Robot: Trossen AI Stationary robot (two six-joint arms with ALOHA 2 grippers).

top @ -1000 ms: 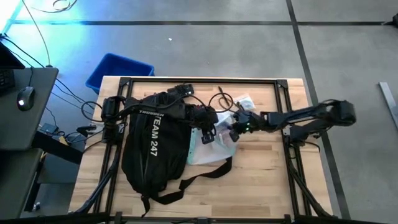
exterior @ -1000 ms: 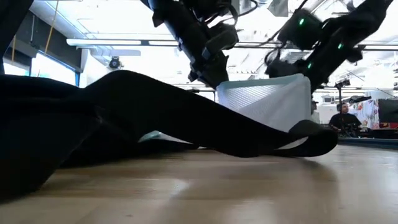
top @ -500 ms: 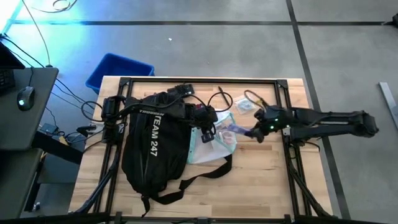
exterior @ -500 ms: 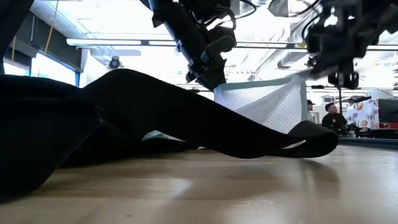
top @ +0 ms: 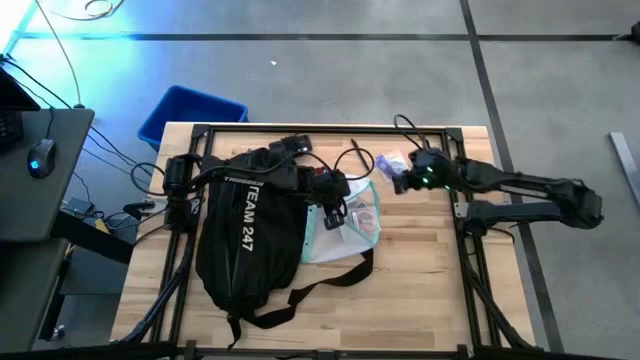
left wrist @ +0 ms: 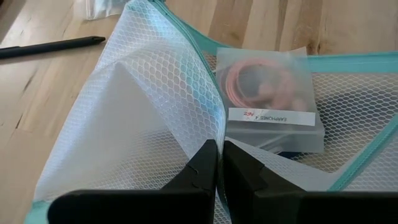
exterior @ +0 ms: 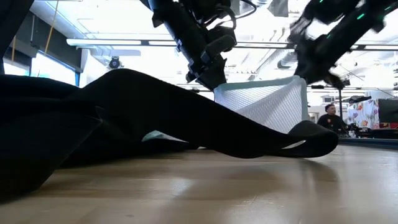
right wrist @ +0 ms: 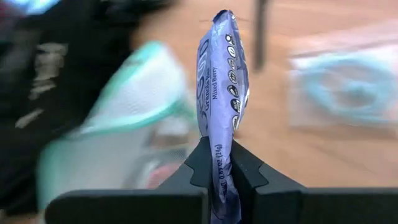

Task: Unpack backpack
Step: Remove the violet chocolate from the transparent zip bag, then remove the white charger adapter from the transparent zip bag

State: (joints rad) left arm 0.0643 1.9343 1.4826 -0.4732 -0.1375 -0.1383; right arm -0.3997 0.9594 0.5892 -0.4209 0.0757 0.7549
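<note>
The black backpack [top: 245,235] lies on the table's left half, a strap [exterior: 305,140] trailing toward the near edge. A white mesh pouch [top: 348,225] with teal edging lies at its right side; inside is a clear bag of pink earphones [left wrist: 267,93]. My left gripper [top: 333,215] is shut on the pouch. My right gripper [top: 402,183], right of the pouch and above the table, is shut on a purple snack packet [right wrist: 224,74]. My left gripper pinches a raised fold of the pouch's mesh [left wrist: 214,134] between its two fingers, slanting down from the backpack's side. The mesh stands up under the fingers while the rest of the pouch lies on the table. My right gripper pinches the packet's lower end [right wrist: 219,171] between its two fingers. The packet stands edge-on beyond the fingertips, lifted clear of the table.
A black pen [top: 357,150] and a clear bag with a blue cable [right wrist: 345,81] lie near the table's far edge. A black item [top: 290,145] sits beyond the backpack. A blue bin [top: 190,115] stands off the far left corner.
My right gripper has drawn away from the mesh pouch toward the table's right, then up and toward the far edge, rolling as it went, with the purple packet in its fingers. The pouch and my left gripper stay put.
</note>
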